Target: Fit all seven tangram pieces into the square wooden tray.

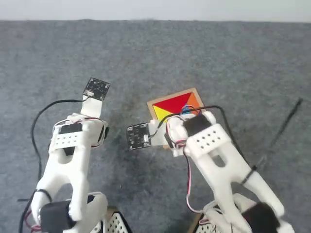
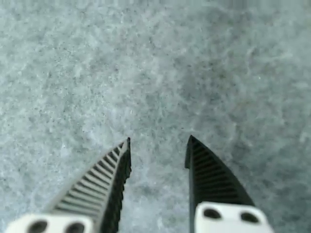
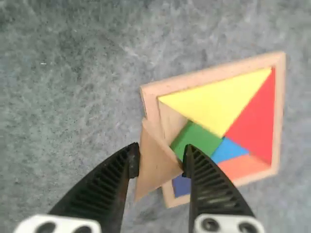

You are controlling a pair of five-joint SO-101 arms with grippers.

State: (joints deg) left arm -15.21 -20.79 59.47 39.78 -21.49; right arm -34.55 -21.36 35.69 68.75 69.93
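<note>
High view: left arm [image 1: 73,145] reaches over grey carpet [image 1: 233,58]. Right arm [image 1: 214,145] bends over the tray [image 1: 190,91] near the table's middle.
Left wrist view: left gripper [image 2: 158,148], jaws partly apart, nothing between them, above the carpet.
Right wrist view: right gripper [image 3: 160,151], jaws clamped on a wooden triangle [image 3: 154,167] tilted across the tray's corner. Coloured pieces [image 3: 214,104] lie flat inside the tray.
</note>
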